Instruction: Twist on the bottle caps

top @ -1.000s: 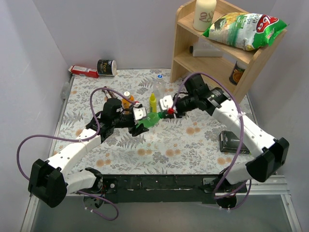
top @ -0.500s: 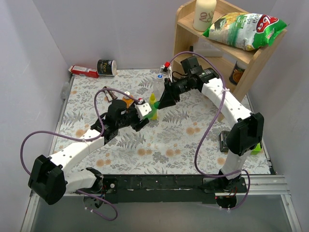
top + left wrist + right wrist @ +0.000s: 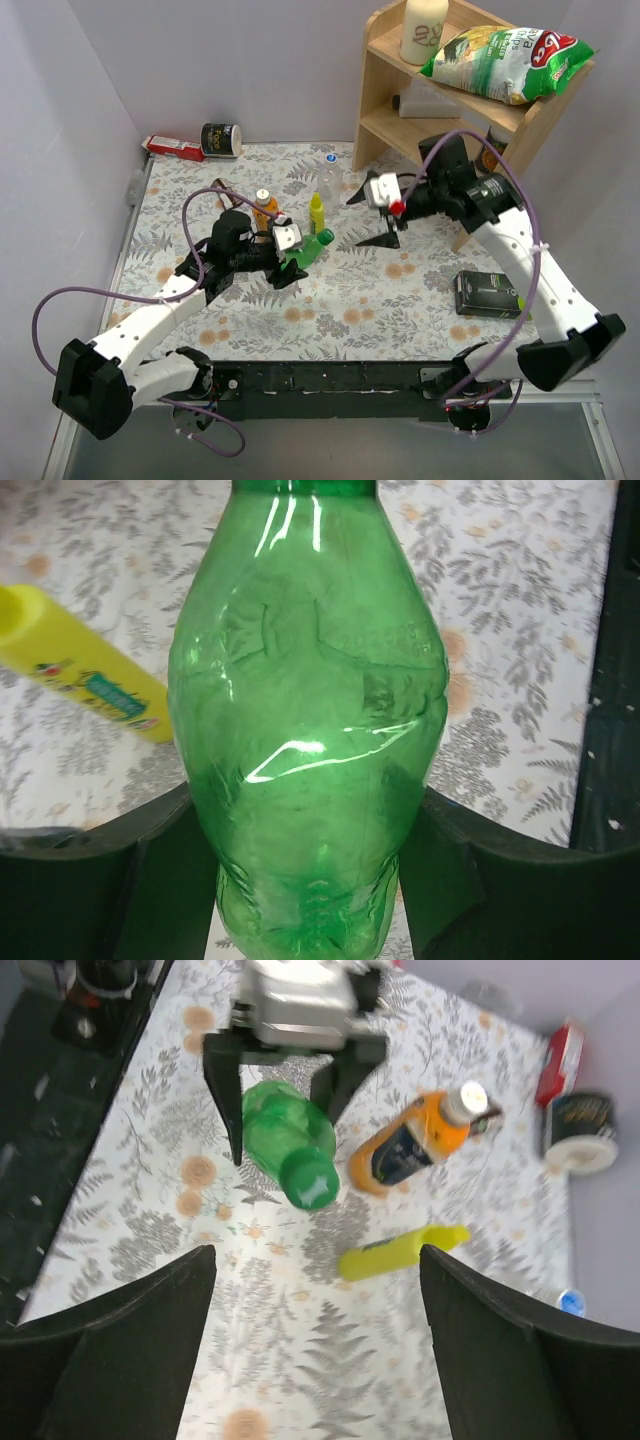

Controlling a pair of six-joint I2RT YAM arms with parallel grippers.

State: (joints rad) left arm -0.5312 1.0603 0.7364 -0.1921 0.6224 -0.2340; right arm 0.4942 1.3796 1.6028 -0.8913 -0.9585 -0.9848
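Note:
The green bottle [image 3: 303, 252] lies tilted in my left gripper [image 3: 290, 255], which is shut on its body; its green cap [image 3: 325, 237] sits on the neck, pointing right. In the left wrist view the green bottle [image 3: 310, 730] fills the frame between both fingers [image 3: 90, 880]. My right gripper [image 3: 372, 217] hangs open a short way right of the cap, holding nothing. From the right wrist, the green cap [image 3: 310, 1182] faces the open right gripper [image 3: 318, 1340]. The orange bottle [image 3: 264, 210] with a white cap [image 3: 468, 1098] and the clear bottle [image 3: 330, 178] with a blue cap [image 3: 330, 158] stand behind.
A slim yellow bottle [image 3: 316, 212] stands just behind the green bottle. A black box [image 3: 487, 293] lies at the right. A wooden shelf [image 3: 385, 75] with a chips bag [image 3: 505, 55] fills the back right. A red box [image 3: 172, 147] and a dark jar [image 3: 221, 140] sit at the back left.
My right gripper was shut at the green cap, then opened and drew back to the right. The left gripper kept hold of the green bottle.

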